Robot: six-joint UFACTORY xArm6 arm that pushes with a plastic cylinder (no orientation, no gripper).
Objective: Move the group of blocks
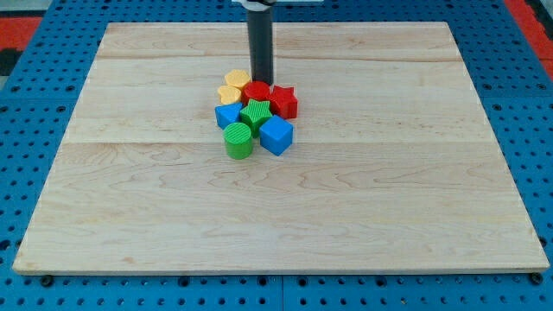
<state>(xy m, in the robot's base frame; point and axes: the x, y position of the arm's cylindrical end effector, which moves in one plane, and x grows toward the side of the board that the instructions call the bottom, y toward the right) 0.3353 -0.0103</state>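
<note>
A tight group of blocks sits a little above the middle of the wooden board [276, 207]. It holds a yellow block [237, 80] and a yellow heart [230, 94] at the upper left, a red cylinder [256, 92], a red star [283, 101], a blue block [227, 115], a green star [256, 113], a green cylinder [238, 140] and a blue cube [276, 135]. My tip [261, 81] stands at the group's top edge, touching or just behind the red cylinder, between the yellow block and the red star.
The board lies on a blue perforated base [34, 130]. Red areas show at the top corners [17, 26].
</note>
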